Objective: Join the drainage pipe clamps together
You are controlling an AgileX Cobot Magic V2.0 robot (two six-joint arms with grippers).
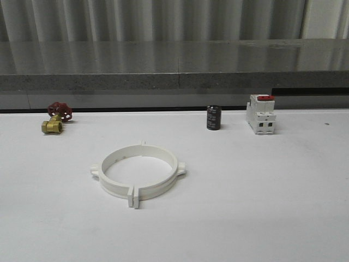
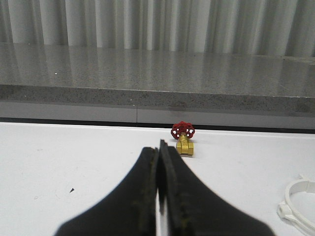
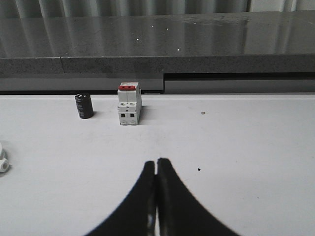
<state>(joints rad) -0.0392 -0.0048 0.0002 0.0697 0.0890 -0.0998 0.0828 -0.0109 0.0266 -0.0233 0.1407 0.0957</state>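
On the white tabletop (image 1: 262, 207) the two white plastic semicircular drainage pipe clamps (image 1: 139, 175) lie flat and joined into one wide ring, left of centre in the front view. Their flat end flanges meet at the near side, where a pair of upright plates stands side by side, and again at the far side; small outer tabs stick out at the ring's left and right. A slice of the same ring shows at the edge of the left wrist view (image 2: 299, 205), and one tab of it at the edge of the right wrist view (image 3: 3, 160). The left pincer (image 2: 159, 147) has its two black fingers pressed together, tips meeting, holding nothing, raised over bare tabletop with a small brass valve with a red handwheel (image 2: 183, 137) beyond it near the back edge. In the front view that valve (image 1: 56, 118) sits at the far left, well apart from the ring. The right pincer (image 3: 156, 162) is likewise closed tip to tip and empty, over bare white surface. Beyond it stand a short black cylindrical capacitor (image 3: 84, 105) and, just beside it, a white boxy circuit breaker with a red top (image 3: 129, 103), both upright near the grey stone ledge (image 1: 174, 65) at the back.
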